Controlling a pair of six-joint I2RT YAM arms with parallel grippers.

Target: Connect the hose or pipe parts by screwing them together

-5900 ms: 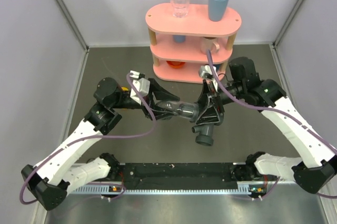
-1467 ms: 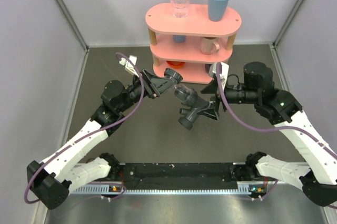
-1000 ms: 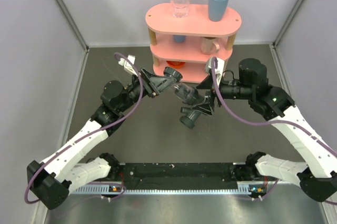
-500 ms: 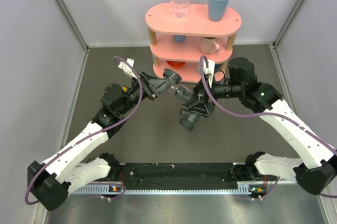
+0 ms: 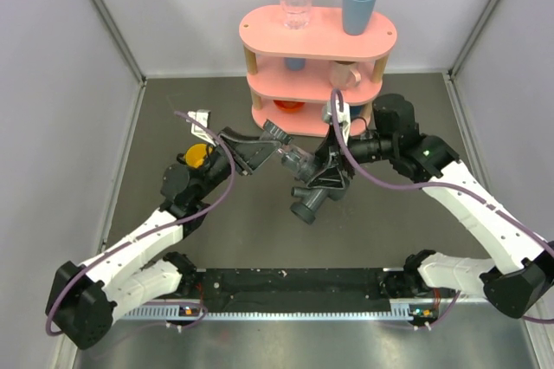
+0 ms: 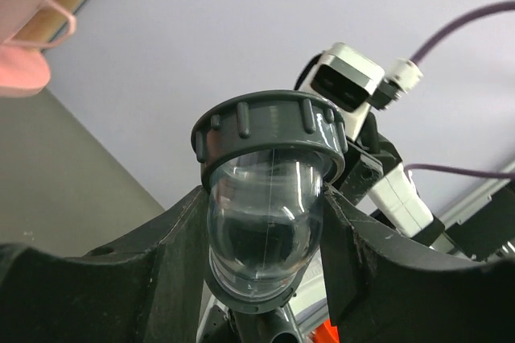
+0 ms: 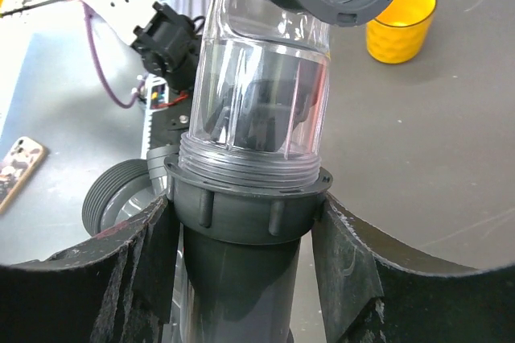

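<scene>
Right end effector (image 7: 241,212) back in, fingers pressed on fitting (image 7: 240,278) collar, no longer wide apart as a second ago. Left end effector (image 6: 265,238) clamped on tube (image 6: 259,198). Joined parts held aloft just in front of shelf (image 5: 316,31). Regrasp made; probably ready for another tightening turn.

The tube (image 7: 261,77) is clear, glossy plastic with a smoky tint, ridged at its threads. The T-shaped fitting (image 7: 241,206) under it is matt dark grey plastic with a ribbed collar. The fingers (image 7: 129,278) of my right gripper (image 7: 241,218) look like rough, scuffed black plastic, though they blur this close. The table (image 7: 451,142) is dull grey, and the yellow cup (image 7: 400,25) is dimpled.
</scene>
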